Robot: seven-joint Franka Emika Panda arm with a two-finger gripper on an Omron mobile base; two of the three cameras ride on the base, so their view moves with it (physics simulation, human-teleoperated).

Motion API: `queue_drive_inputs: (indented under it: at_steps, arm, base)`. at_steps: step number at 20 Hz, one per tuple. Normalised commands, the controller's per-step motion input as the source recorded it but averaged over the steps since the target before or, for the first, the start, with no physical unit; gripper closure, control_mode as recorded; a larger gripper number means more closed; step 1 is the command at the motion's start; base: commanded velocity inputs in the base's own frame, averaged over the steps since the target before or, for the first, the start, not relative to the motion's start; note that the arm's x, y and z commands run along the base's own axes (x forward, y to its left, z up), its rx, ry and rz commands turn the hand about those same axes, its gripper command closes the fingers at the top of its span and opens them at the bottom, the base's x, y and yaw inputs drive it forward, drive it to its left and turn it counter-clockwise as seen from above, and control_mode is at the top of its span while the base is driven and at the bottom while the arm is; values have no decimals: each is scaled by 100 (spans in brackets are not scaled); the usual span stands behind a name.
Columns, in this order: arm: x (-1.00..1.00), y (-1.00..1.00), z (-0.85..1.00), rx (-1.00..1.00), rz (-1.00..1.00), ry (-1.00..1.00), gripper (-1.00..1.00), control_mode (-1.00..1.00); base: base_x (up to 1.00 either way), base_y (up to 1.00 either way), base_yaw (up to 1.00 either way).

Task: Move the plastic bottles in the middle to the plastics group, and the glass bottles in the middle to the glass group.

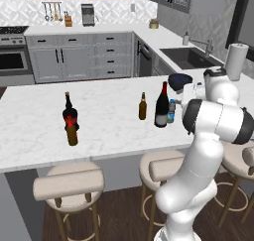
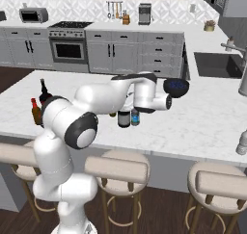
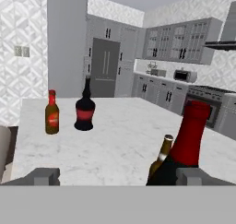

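Bottles in the middle of the desk [image 1: 109,131] stand close together: left to right, a slim olive-brown beer bottle [image 1: 143,106], a tall black wine bottle [image 1: 162,105] with red foil, and a small bluish plastic bottle [image 1: 171,111] touching or just beside it. The pincer [image 3: 118,177] is spread wide with nothing held, level with the wine bottle's neck. Closing on one risks toppling a neighbour, judging by how tightly they crowd.

Arm bent low, reaching level over the counter

The white arm [image 2: 96,100] rises, folds at its dark elbow, and stretches forward; the gripper [image 3: 118,176] points sideways, jaws spread wide (nothing between the fingertips [image 3: 44,176]).
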Motion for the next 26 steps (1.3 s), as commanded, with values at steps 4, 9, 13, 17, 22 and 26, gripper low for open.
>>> queue_drive_inputs:
  at_steps: [4,9,13,17,22,26]
  arm:
    - [9,0,-6,0,-11,0,-100,-100]
    - [17,1,-8,0,-17,0,-100,-100]
    - [11,7,-2,0,-15,0,-100,-100]
    - [2,15,-2,0,-13,0,-100,-100]
    - [0,8,-4,0,-8,0,-100,-100]
    - [19,10,-16,0,-6,2,-100,-100]
  base:
    - [0,0,0]
    - [0,0,0]
    - [0,0,0]
    - [0,0,0]
    - [0,0,0]
    - [0,0,0]
